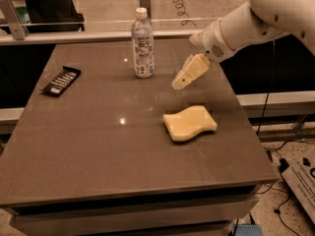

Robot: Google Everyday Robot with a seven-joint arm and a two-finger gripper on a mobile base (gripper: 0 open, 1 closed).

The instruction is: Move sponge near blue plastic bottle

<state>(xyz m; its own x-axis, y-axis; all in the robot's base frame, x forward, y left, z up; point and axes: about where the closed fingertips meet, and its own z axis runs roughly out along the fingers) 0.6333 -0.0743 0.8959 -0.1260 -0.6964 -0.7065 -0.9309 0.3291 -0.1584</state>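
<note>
Brown bench (pixel 98 156) fills the view, with a glass partition and chair legs behind and cables on the floor to the right.

- bottle (pixel 142 43): upright at the far middle of the bench, cap on. Nothing is touching it, and it's the fixed reference for this job.
- sponge (pixel 190 123): lies flat right of centre, nearer the front than the bottle. It isn't touching the bottle, and there's a clear strip of bare bench between them. It sits on its own weight with nothing pinning it.
- hand (pixel 178 82): in the air above the bench, angled down-left, between bottle and sponge and just beyond the sponge's far edge. It's not in contact with either. I can't tell whether it's open or closed, and nothing is visible in it.
- arm (pixel 246 23): comes in from the upper right, so it reaches across the sponge side and isn't crowding the bottle.
- black packet (pixel 60 80): at the left edge, well apart from everything and irrelevant here.

My read is that the sponge is free and the hand is off it. The sponge is on the bottle's side of the bench but not snug to it, so whether that counts as "near" is marginal. If it needs closing up, I'd go from above on the flat foam. The foam is soft and will squash, so the grip needs to be low. The main risk is clipping the bottle, which is tall, light and easy to tip.
</note>
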